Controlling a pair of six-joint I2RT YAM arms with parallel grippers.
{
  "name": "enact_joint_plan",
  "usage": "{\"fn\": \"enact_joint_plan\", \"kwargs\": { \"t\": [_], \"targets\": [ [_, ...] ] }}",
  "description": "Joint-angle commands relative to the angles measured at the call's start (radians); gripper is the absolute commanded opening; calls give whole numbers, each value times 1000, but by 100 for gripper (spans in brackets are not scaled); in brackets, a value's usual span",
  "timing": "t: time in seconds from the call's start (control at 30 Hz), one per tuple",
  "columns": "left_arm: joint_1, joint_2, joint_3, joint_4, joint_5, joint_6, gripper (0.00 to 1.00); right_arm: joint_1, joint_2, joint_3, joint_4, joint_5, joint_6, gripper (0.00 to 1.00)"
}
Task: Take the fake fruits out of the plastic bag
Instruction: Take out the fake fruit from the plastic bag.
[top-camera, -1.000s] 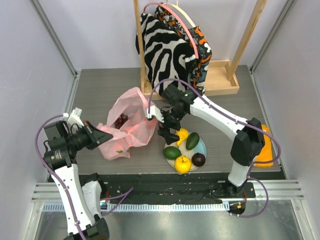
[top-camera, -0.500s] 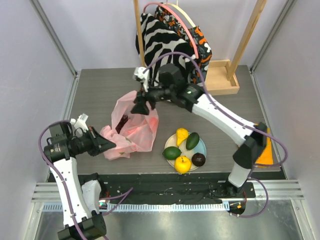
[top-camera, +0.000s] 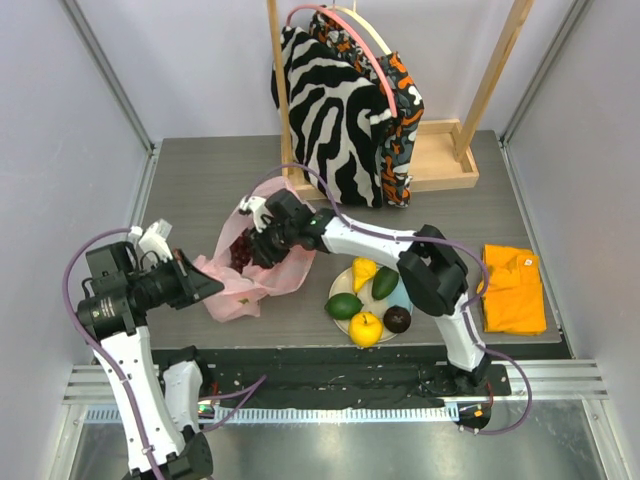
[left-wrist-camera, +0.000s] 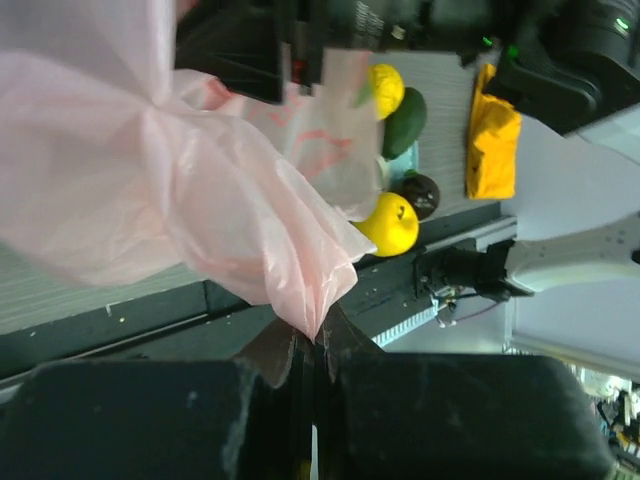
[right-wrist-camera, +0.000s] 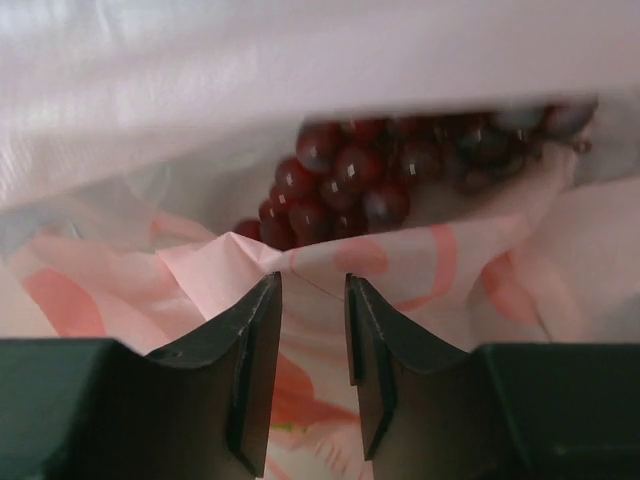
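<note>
top view / step: last fruit being reached for. The grape bunch (top-camera: 240, 249) is the only one I can see in the plastic bag (top-camera: 262, 272); I judge the task nearly done.
top view / unloaded: pear-shaped fruit (top-camera: 364, 271), avocado (top-camera: 386, 282), second green fruit (top-camera: 344, 306), yellow-orange round fruit (top-camera: 366, 327) and maroon round fruit (top-camera: 397, 319) sit on the plate (top-camera: 405, 293), lower centre of frame.
top view / bag: crumpled, held up by one corner, centre-left, mouth facing up-frame.
top view / right gripper (top-camera: 247, 252): nose-down in the bag mouth, right at the grapes.
top view / left gripper (top-camera: 207, 286): at the bag's lower-left corner.
left wrist / grip: jaws fully together, bag corner (left-wrist-camera: 318, 318) pinched and drawn to a point. Film is thin, translucent pink, heavily creased.
left wrist / background: plate fruits and the orange cloth (left-wrist-camera: 492, 140) at upper right.
right wrist / jaws: narrow, with a gap between them and nothing clamped that I can see.
right wrist / target: dark red, glossy grapes (right-wrist-camera: 352, 178) lie upper centre, beyond the fingertips (right-wrist-camera: 262, 300). A fold of film (right-wrist-camera: 300, 262) sits between tips and bunch.
next: judgement only: push past that fold and get the jaws around the bunch, not the film, or the bag comes up too. The left pinch should anchor the bag.
</note>
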Motion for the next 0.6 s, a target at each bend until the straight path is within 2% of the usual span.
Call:
{"fn": "enact_joint_plan", "kwargs": {
  "t": [0.0, 0.03, 0.1, 0.17, 0.23, 0.4, 0.47, 0.57],
  "targets": [
    [7, -3, -23, -221, -166, -68, 0, 34, -167, -107, -36, 112, -51, 41],
    [10, -3, -41, -200, -323, -102, 0, 39, -188, -182, -36, 129, -53, 42],
    [18, 1, -97, -154, -370, -155, 0, 43, -213, -221, -21, 157, -15, 47],
    [35, 12, -115, -146, -318, -140, 0, 42, -205, -194, 13, 196, 13, 53],
    [41, 33, -106, -152, -362, -143, 0, 43, -193, -130, 45, 261, 44, 57],
    [41, 69, -124, -151, -340, -137, 0, 43, -66, 48, 65, 374, 90, 70],
    [42, 63, -127, -152, -312, -129, 0, 42, -43, 70, 59, 474, 128, 81],
    [41, 43, -127, -158, -291, -120, 0, 37, 8, 99, 48, 504, 164, 86]
  ]
}}
